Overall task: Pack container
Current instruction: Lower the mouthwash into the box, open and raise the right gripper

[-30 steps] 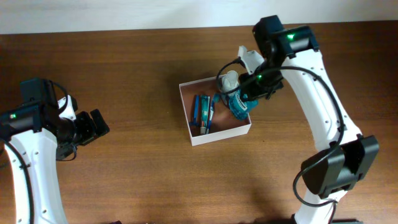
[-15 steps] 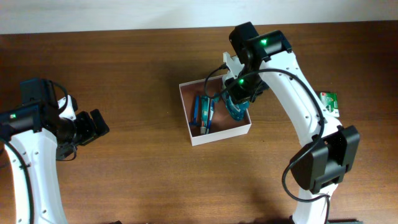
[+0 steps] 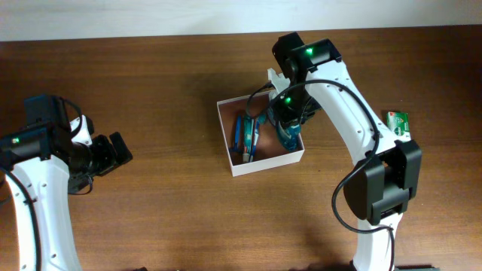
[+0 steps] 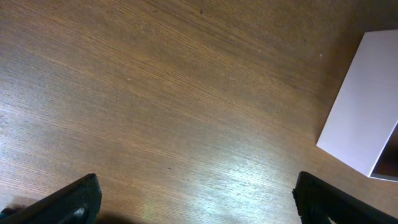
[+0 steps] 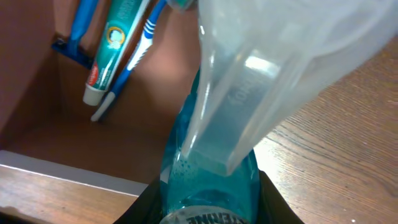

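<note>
Container (image 3: 265,164) sat mid-table, nearer the far edge. Right gripper (image 3: 287,119) gripped a teal bottle (image 5: 208,186) inside the container's right wall. Left gripper (image 3: 114,153) stood wide, near the left edge.

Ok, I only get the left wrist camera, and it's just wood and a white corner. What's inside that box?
Observer: The container has a toothpaste tube and a blue toothbrush lying side by side in it.
Operator: Where's the other claw?
Observer: The right claw is over the container's right edge, gripping a teal bottle.
Operator: Is anything left outside?
Observer: Yes, a small green packet lies off to the container's right.
</note>
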`<move>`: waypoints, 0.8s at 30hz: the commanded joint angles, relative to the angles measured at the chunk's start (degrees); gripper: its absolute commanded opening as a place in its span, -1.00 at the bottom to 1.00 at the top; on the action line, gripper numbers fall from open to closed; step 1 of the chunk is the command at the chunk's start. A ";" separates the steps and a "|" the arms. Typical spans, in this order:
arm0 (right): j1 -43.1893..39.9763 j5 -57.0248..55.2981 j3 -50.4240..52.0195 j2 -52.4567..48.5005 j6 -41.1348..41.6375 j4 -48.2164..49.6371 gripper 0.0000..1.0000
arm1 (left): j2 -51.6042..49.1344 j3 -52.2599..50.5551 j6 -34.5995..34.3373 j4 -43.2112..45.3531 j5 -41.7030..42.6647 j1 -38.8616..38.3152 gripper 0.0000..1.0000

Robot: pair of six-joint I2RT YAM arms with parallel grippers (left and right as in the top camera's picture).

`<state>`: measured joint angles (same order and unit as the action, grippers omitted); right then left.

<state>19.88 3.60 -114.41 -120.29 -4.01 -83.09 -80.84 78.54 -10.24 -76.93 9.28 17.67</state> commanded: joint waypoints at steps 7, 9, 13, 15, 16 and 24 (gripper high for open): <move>0.31 -4.15 -0.22 0.55 0.46 0.96 -0.34 | 0.72 0.07 0.52 -0.02 0.55 0.28 0.99; 0.31 -4.09 -0.22 0.55 0.48 0.94 -0.33 | 0.72 0.07 0.52 -0.02 0.55 0.28 0.99; 0.31 -4.11 -0.22 0.55 0.46 1.01 -0.11 | 0.72 0.07 0.52 -0.02 0.57 0.28 0.99; 0.31 -4.11 -0.22 0.55 0.46 1.05 -0.03 | 0.72 0.07 0.52 -0.02 0.55 0.28 0.99; 0.31 -4.11 -0.22 0.55 0.46 1.07 -0.01 | 0.72 0.07 0.52 -0.02 0.55 0.28 0.99; 0.00 -4.72 -2.19 0.68 0.02 0.42 0.09 | 0.72 0.07 0.52 -0.02 0.57 0.28 0.99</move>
<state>19.88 -0.21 -114.41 -120.29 -3.68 -82.21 -80.84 78.54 -10.24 -76.93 9.28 17.67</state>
